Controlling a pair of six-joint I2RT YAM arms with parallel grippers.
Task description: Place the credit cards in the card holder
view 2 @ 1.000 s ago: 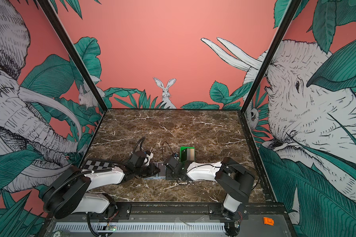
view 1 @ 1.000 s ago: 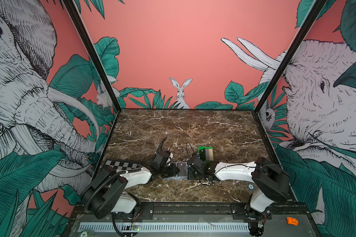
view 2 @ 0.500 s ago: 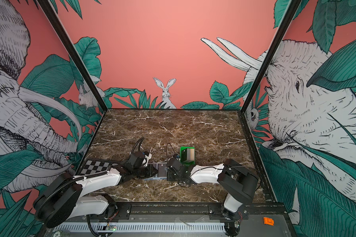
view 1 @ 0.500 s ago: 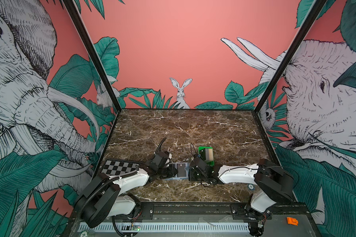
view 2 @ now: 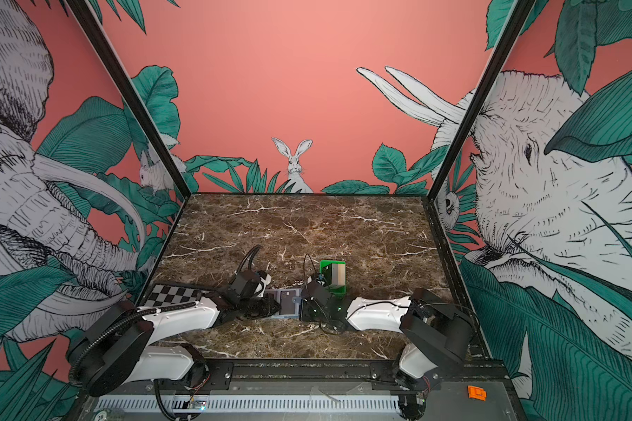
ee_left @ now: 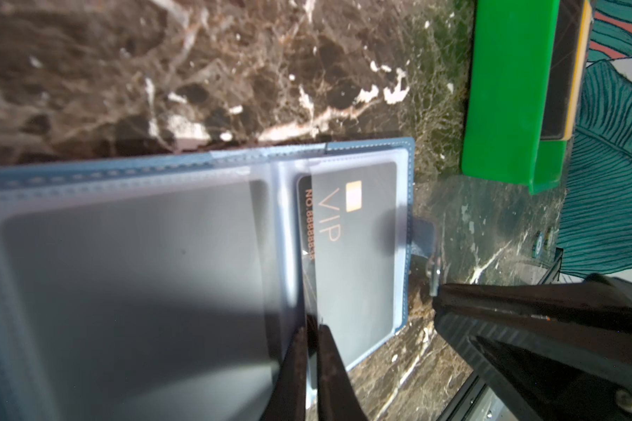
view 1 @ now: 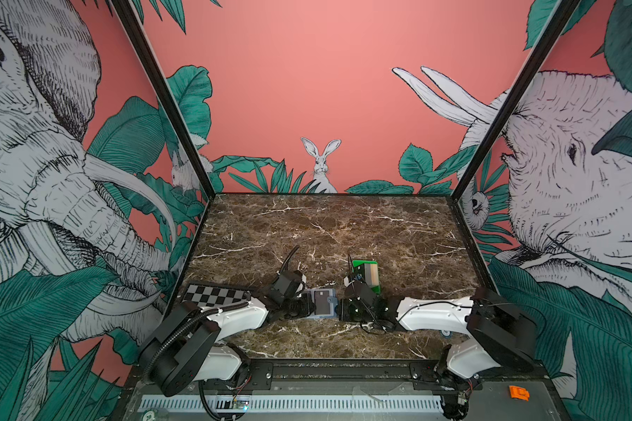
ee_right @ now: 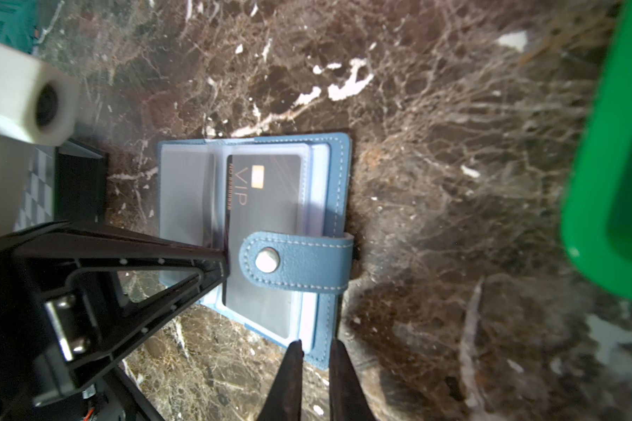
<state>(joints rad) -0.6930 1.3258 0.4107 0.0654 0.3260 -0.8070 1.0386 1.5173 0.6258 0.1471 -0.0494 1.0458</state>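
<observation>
Open holder (ee_right: 338, 171) lies flat, front-centre of the table, btwn the two claws. VIP card (ee_right: 267, 204) sits on its 3 o'clock page, mostly under the clear sleeve. A thin strip along the card's 9 o'clock edge isn't covered yet. Card's long axis runs 12–6 and the sleeve mouth faces 9, so the way in is 9→3.

At 9 o'clock of the card: left claw (ee_left: 311, 331), right on that free edge and clenched thin on it. Sleeve lip may be in the pinch too, can't say. That's the arm to finish it, I reckon, w/ a short shove toward 3 to seat the card.

At 3 o'clock: right claw (ee_right: 316, 345), tips at the holder's outer edge, jaws a slit apart. Whether it grips the cover or has let go, can't tell.

In the way: snap tab (ee_right: 300, 260) stands up from the 3 o'clock edge. Prob. no block to the slide, but it crowds the page.

At approx 1 o'clock, just past the right claw: tray (view 1: 365, 262) w/ more cards (view 1: 370, 272) inside. Off at 9, behind the left arm and well apart: checker plate (view 1: 212, 295).
</observation>
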